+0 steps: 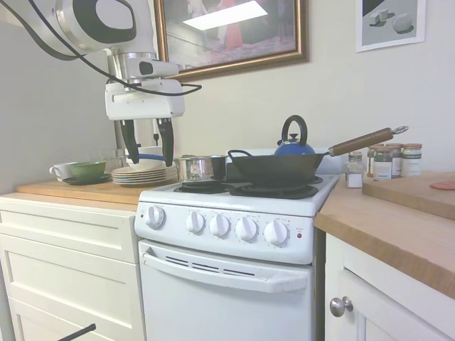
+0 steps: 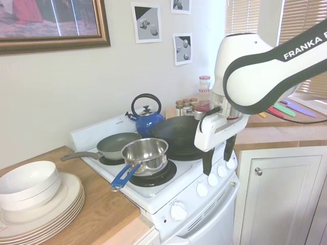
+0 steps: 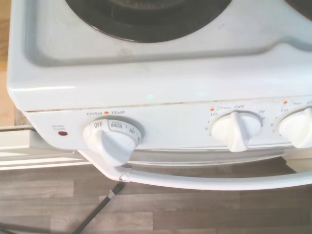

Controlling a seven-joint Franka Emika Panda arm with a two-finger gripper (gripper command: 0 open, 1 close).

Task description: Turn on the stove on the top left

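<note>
Exterior views are showing my open, empty jaws (image 1: 147, 148) hovering above the small white electric stove's (image 1: 234, 213) front panel; I am needing to descend squarely onto the rear-left burner's round white knob (image 3: 237, 130).

White arm (image 2: 255, 71), black joint bands, FRANKA lettering, black fingers (image 1: 166, 145)
</note>
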